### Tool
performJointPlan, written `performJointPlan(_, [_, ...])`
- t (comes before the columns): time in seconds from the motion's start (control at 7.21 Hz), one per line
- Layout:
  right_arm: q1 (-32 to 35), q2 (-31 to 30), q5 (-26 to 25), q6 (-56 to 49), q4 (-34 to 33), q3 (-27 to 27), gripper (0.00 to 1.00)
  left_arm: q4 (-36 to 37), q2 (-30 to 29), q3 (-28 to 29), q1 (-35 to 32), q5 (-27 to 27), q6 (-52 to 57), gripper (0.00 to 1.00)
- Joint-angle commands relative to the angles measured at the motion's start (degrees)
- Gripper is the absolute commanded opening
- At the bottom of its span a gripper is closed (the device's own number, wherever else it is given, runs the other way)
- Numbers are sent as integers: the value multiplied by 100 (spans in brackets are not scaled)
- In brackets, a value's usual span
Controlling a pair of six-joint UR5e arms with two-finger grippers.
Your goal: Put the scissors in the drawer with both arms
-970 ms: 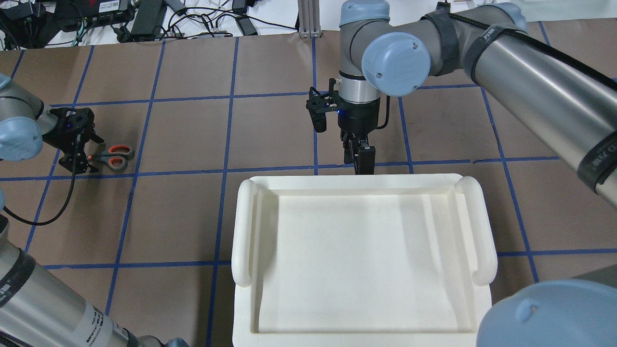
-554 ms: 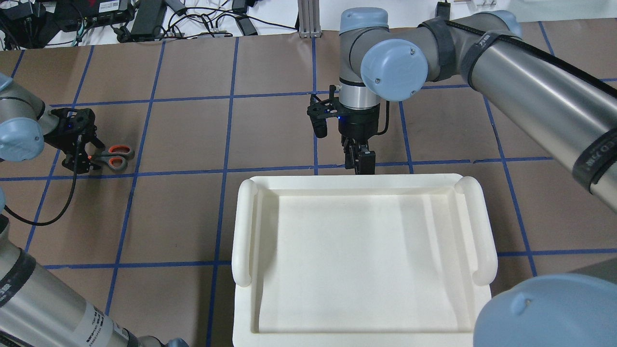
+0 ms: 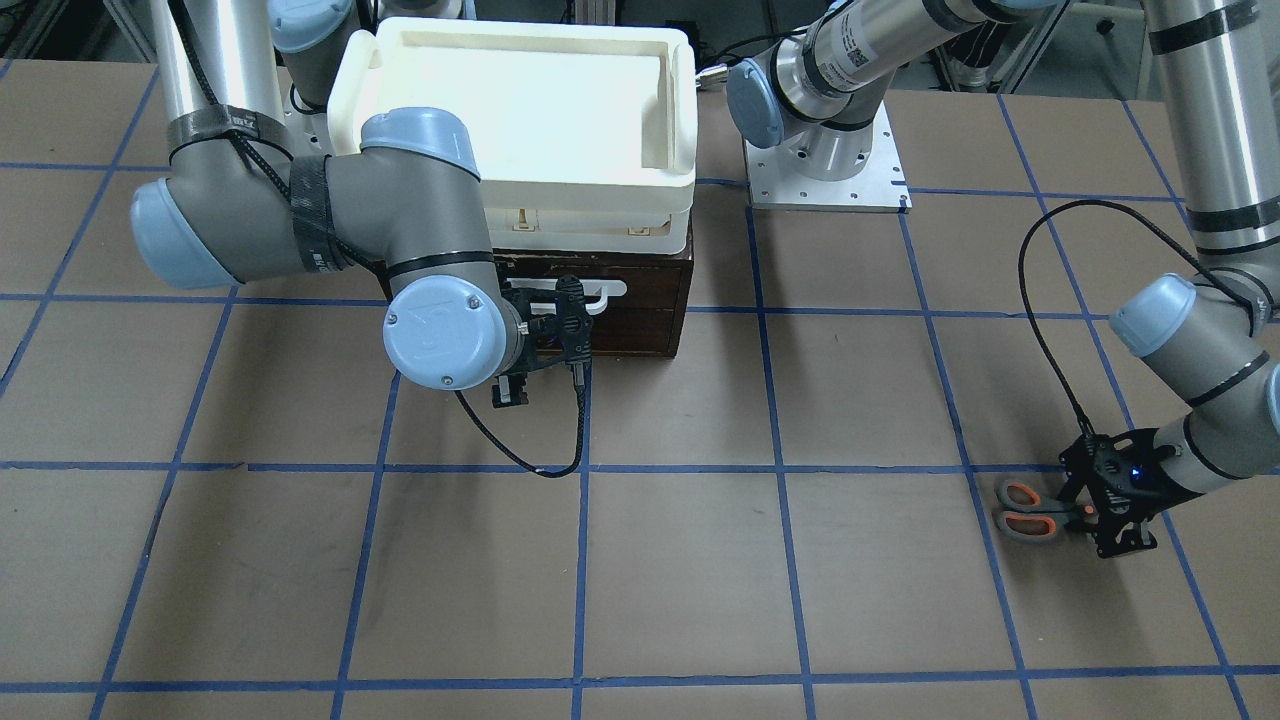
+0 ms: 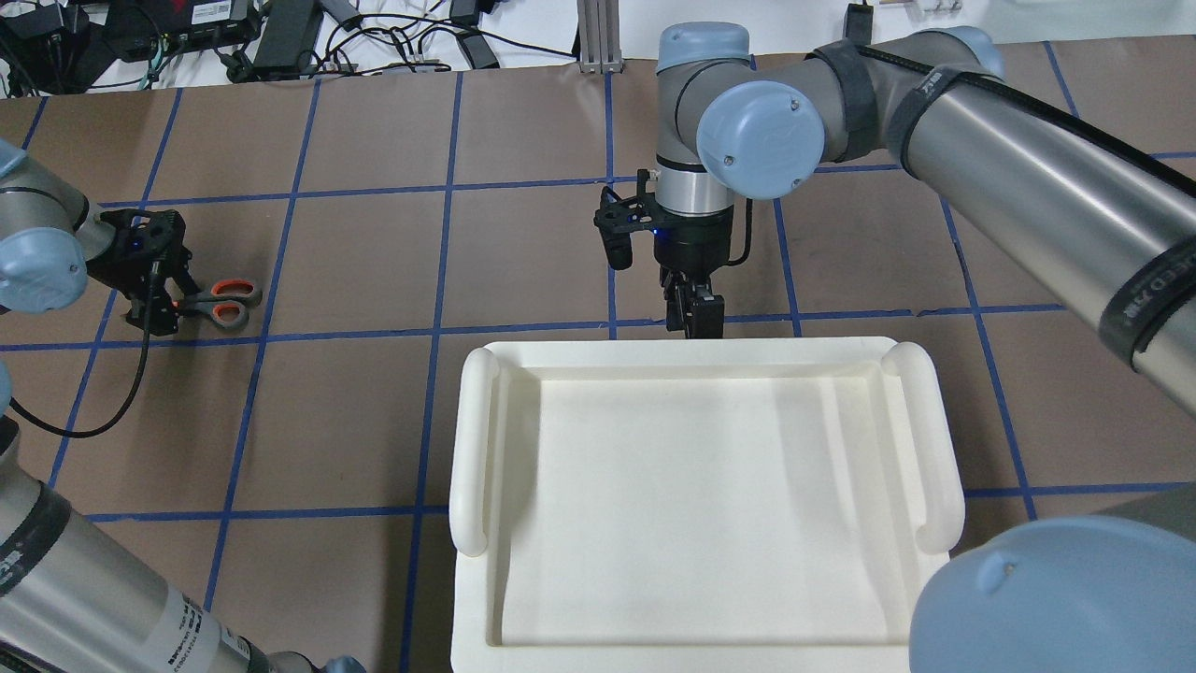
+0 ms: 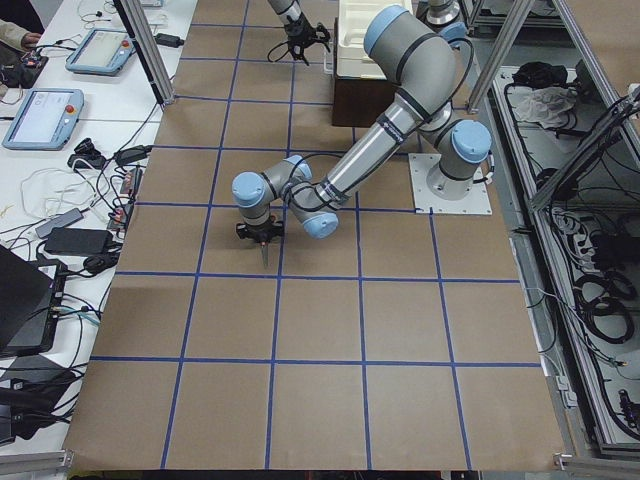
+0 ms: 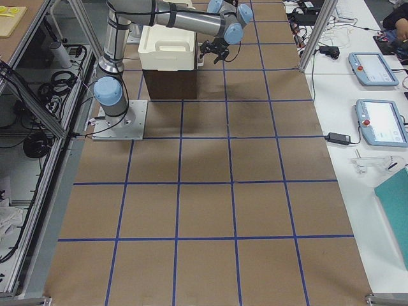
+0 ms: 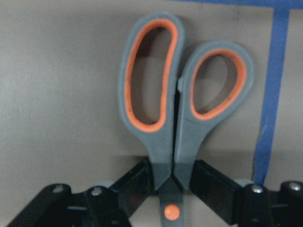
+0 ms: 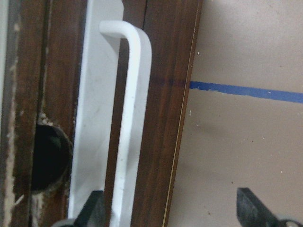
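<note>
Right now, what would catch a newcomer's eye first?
The grey-handled, orange-looped scissors, far on the robot's left, lie on the brown table with the left hand closed on their neck. At centre, the right hand is open at the white bar handle of the dark brown wooden drawer, under a cream plastic tray.

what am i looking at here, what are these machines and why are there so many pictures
Two grey metal robot arms work at a brown table taped with blue lines. The pictures come from above, from the front, from each end, and from a camera on each wrist. The left hand is closed on the small grey-and-orange scissors, which lie on the table. The right hand is open astride the white bar handle of the dark brown wooden drawer, which looks shut. A cream plastic tray sits on top of its box.
</note>
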Motion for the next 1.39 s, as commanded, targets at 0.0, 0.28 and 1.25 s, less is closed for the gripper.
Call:
performJointPlan(0.0, [0, 57, -76, 523, 2, 0, 91, 0, 63, 9, -19, 8, 19, 13])
performJointPlan(0.28, [9, 57, -173, 606, -59, 88, 78, -9, 221, 53, -177, 60, 20, 12])
performJointPlan(1.25, [9, 275, -253, 580, -463, -437, 70, -263, 600, 71, -415, 140, -59, 12])
